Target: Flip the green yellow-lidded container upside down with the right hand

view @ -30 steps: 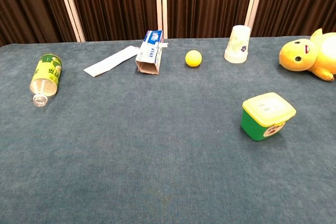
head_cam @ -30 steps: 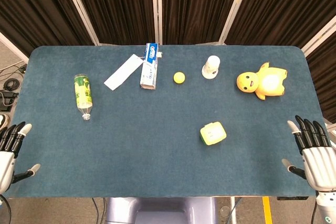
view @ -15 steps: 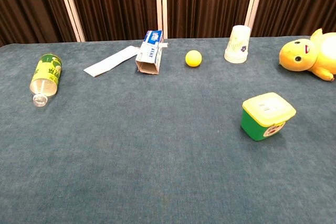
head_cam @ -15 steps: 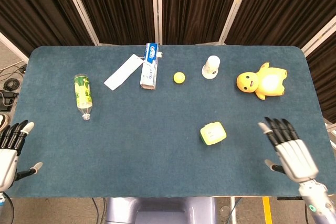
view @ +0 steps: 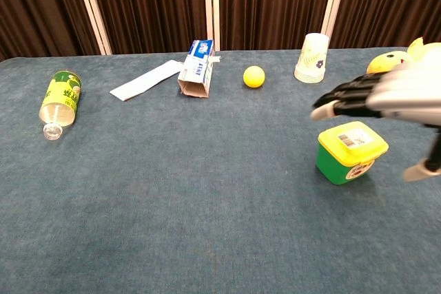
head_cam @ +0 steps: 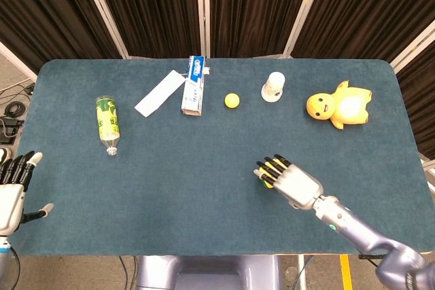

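The green container with its yellow lid [view: 350,151] stands upright, lid up, on the blue table at the right of the chest view. My right hand [view: 389,91] hovers just above the lid with fingers stretched out and apart, holding nothing; its thumb hangs beside the container's right side. In the head view that right hand [head_cam: 291,181] covers nearly all of the container. My left hand [head_cam: 13,191] stays at the table's near left edge, fingers spread and empty.
A green bottle [head_cam: 107,123] lies at the left. Along the back are a white flat packet [head_cam: 160,93], a toothpaste box [head_cam: 193,94], a yellow ball [head_cam: 232,100], an upturned paper cup [head_cam: 273,87] and a yellow plush duck [head_cam: 338,105].
My right hand has swept from the table's near right edge leftward and forward until it is over the container. The container and the left hand have stayed where they were.
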`<state>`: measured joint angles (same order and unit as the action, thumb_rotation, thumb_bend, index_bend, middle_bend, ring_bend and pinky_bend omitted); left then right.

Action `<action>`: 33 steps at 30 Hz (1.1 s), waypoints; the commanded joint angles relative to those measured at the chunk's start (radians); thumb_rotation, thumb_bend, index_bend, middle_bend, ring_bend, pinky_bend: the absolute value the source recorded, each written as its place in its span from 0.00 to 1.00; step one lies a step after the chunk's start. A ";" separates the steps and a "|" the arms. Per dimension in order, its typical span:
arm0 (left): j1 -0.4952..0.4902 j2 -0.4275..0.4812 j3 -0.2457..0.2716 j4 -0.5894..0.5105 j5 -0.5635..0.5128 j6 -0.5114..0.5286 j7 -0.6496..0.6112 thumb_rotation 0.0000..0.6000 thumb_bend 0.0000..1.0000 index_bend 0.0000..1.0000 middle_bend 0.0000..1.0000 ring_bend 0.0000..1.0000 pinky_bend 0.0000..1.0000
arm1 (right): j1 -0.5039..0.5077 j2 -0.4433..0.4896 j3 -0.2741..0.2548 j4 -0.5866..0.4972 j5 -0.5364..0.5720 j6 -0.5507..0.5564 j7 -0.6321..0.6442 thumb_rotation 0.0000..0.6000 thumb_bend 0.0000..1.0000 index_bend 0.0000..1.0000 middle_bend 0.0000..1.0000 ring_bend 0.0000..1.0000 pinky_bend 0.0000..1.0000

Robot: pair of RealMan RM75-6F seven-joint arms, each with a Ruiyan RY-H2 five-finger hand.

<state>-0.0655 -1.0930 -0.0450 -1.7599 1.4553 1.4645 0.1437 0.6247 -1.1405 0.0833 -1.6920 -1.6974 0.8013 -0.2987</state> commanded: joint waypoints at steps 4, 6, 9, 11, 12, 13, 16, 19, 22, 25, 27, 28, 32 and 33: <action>-0.009 -0.008 0.001 0.010 -0.014 -0.020 0.008 1.00 0.00 0.00 0.00 0.00 0.00 | 0.071 -0.077 0.036 0.036 0.130 -0.095 -0.075 1.00 0.01 0.06 0.08 0.01 0.15; -0.010 -0.010 -0.001 0.012 -0.018 -0.021 0.009 1.00 0.00 0.00 0.00 0.00 0.00 | 0.078 -0.100 0.038 0.048 0.148 -0.096 -0.107 1.00 0.02 0.06 0.09 0.02 0.16; -0.014 -0.011 -0.001 0.013 -0.027 -0.031 0.006 1.00 0.00 0.00 0.00 0.00 0.00 | 0.091 -0.141 0.038 0.064 0.172 -0.098 -0.165 1.00 0.04 0.06 0.10 0.04 0.18; -0.017 -0.011 -0.002 0.014 -0.031 -0.036 0.005 1.00 0.00 0.00 0.00 0.00 0.00 | 0.104 -0.174 0.040 0.083 0.209 -0.114 -0.211 1.00 0.07 0.07 0.13 0.07 0.21; -0.017 -0.010 -0.002 0.014 -0.031 -0.035 0.004 1.00 0.00 0.00 0.00 0.00 0.00 | 0.113 -0.192 0.041 0.098 0.234 -0.122 -0.239 1.00 0.08 0.08 0.16 0.09 0.24; -0.016 -0.009 -0.002 0.014 -0.031 -0.033 0.002 1.00 0.00 0.00 0.00 0.00 0.00 | 0.119 -0.203 0.041 0.110 0.252 -0.128 -0.262 1.00 0.10 0.10 0.20 0.12 0.27; -0.015 -0.006 -0.002 0.015 -0.034 -0.030 -0.006 1.00 0.00 0.00 0.00 0.00 0.00 | 0.138 -0.226 0.035 0.143 0.294 -0.138 -0.333 1.00 0.15 0.13 0.29 0.20 0.33; -0.014 -0.002 -0.003 0.017 -0.036 -0.029 -0.016 1.00 0.00 0.00 0.00 0.00 0.00 | 0.146 -0.236 0.026 0.153 0.329 -0.132 -0.381 1.00 0.22 0.20 0.36 0.27 0.41; -0.014 0.000 -0.003 0.019 -0.036 -0.028 -0.022 1.00 0.00 0.00 0.00 0.00 0.00 | 0.149 -0.242 0.017 0.159 0.343 -0.117 -0.401 1.00 0.29 0.28 0.43 0.35 0.50; -0.014 0.002 -0.003 0.019 -0.036 -0.027 -0.026 1.00 0.00 0.00 0.00 0.00 0.00 | 0.150 -0.247 0.008 0.164 0.333 -0.094 -0.400 1.00 0.35 0.33 0.49 0.41 0.56; -0.015 0.002 -0.001 0.019 -0.034 -0.027 -0.025 1.00 0.00 0.00 0.00 0.00 0.00 | 0.146 -0.245 0.006 0.162 0.306 -0.063 -0.367 1.00 0.36 0.35 0.50 0.42 0.56; -0.015 0.002 -0.001 0.018 -0.034 -0.028 -0.025 1.00 0.00 0.00 0.00 0.00 0.00 | 0.144 -0.243 0.006 0.161 0.295 -0.050 -0.344 1.00 0.36 0.35 0.50 0.42 0.56; -0.015 0.002 0.001 0.016 -0.032 -0.026 -0.026 1.00 0.00 0.00 0.00 0.00 0.00 | 0.129 -0.223 0.019 0.144 0.256 0.011 -0.194 1.00 0.37 0.36 0.50 0.42 0.56; -0.015 0.002 0.001 0.016 -0.031 -0.026 -0.027 1.00 0.00 0.00 0.00 0.00 0.00 | 0.124 -0.217 0.023 0.141 0.247 0.029 -0.151 1.00 0.38 0.37 0.50 0.42 0.56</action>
<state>-0.0802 -1.0908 -0.0437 -1.7435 1.4237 1.4386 0.1173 0.7627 -1.3743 0.0965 -1.5388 -1.4155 0.7776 -0.5565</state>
